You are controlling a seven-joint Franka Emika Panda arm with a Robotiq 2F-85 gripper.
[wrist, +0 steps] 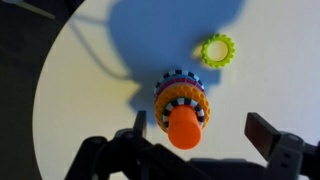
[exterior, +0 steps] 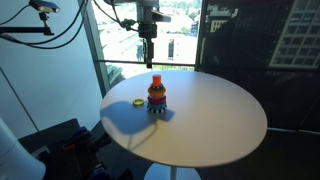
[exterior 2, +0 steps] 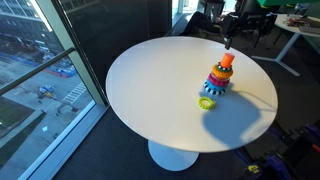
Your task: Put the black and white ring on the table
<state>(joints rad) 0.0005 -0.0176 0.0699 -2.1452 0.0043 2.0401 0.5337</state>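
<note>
The black and white ring (wrist: 182,101) sits threaded on a stack of toy rings (exterior 2: 218,78), just under its orange top piece (wrist: 186,131) and directly below the gap between the jaws. The jaws hang wide open and empty above the stack, touching nothing. Nothing of the task looks done: the ring has yet to be gripped, lifted off and laid on the bare counter (wrist: 75,90), where a yellow-green ring (wrist: 217,49) lies beyond the jaws.

No text, label, brand, number or sign can be read in any view: the toy, the rings and the counter (exterior: 220,120) carry only colours and patterns.
</note>
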